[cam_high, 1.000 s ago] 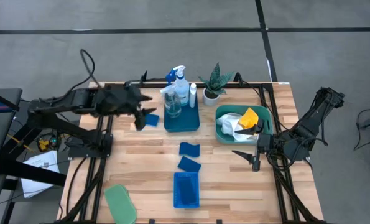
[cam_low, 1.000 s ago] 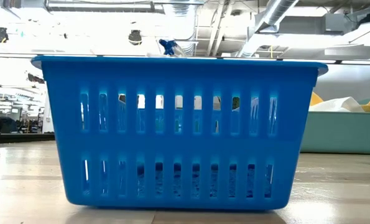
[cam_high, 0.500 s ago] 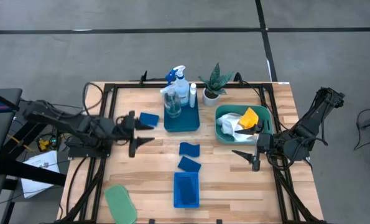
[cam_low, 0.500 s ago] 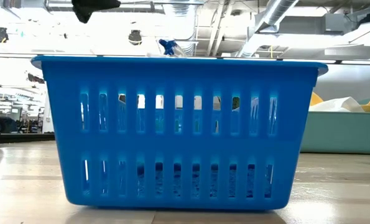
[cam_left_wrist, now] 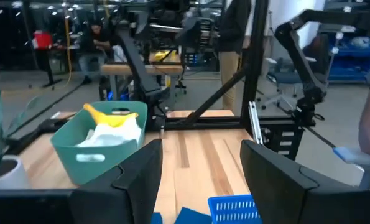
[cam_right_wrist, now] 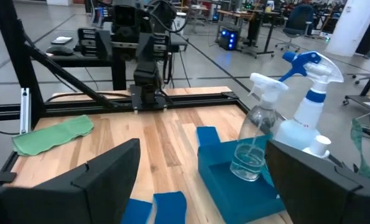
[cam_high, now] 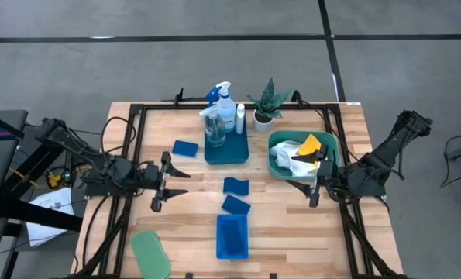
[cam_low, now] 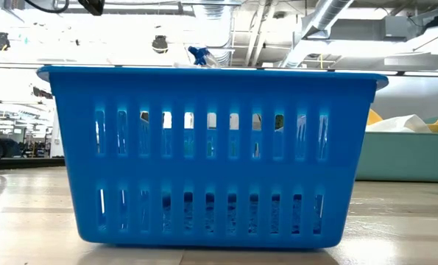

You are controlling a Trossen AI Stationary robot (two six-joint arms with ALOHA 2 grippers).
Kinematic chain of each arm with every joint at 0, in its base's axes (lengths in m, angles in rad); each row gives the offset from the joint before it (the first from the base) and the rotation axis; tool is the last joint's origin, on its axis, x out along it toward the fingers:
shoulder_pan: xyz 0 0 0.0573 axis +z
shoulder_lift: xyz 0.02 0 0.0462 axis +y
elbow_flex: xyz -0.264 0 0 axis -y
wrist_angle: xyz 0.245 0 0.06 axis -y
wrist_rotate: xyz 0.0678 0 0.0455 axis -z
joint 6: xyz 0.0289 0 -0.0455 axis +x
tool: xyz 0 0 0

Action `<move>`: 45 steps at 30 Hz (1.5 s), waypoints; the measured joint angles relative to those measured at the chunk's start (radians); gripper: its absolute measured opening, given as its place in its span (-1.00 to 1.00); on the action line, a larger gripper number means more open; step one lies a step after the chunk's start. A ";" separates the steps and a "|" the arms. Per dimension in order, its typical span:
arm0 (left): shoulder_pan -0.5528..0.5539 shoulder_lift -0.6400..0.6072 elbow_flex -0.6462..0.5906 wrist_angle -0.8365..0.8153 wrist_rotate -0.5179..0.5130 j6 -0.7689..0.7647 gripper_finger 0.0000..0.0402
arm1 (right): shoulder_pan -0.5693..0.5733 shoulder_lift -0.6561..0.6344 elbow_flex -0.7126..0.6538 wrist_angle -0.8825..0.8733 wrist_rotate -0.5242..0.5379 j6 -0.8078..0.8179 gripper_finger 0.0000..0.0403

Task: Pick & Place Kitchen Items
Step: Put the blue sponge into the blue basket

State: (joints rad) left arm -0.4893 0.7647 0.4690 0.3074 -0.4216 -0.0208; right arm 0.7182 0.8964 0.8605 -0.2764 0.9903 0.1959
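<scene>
A big workshop hall with grey floor, overhead ducts and other rigs lies around a pale wooden desk [cam_high: 191, 198] framed in black rails.

On it, seen from above: three blue sponges, one [cam_high: 185, 148] at about 10 o'clock from the desk's middle, the other two [cam_high: 235, 186] [cam_high: 235, 204] close together at the middle. A green cloth [cam_high: 149, 253] lies at 7 o'clock near the front edge. The spray bottle [cam_high: 221, 99], a clear bottle [cam_high: 215, 130] and a white bottle [cam_high: 239, 116] stand in a blue tray [cam_high: 227, 151] at 12 o'clock. White and yellow cloths [cam_high: 300, 149] sit heaped in the teal tub [cam_high: 276, 167] at 2 o'clock. A slotted blue basket [cam_high: 232, 236] stands at 6 o'clock.

The sponges look light, soft and squashy, so I would pinch one across its flat sides. The cloth is limp; a bunched fold in its middle is best. The bottles look smooth and easily tipped; the body below the neck looks safest.

The left gripper [cam_high: 163, 182] hovers at 9 o'clock, jaws parted and empty. The right gripper [cam_high: 306, 188] waits at 3 o'clock beside the tub, jaws wide and empty.
</scene>
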 joint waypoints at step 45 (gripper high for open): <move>0.377 0.411 0.000 -0.327 -0.434 -0.107 0.06 | -0.054 0.021 0.000 0.000 -0.103 0.007 0.67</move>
State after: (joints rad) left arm -0.1122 1.1758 0.4690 -0.0200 -0.8558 -0.1276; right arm 0.6647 0.9173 0.8604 -0.2765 0.8875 0.2028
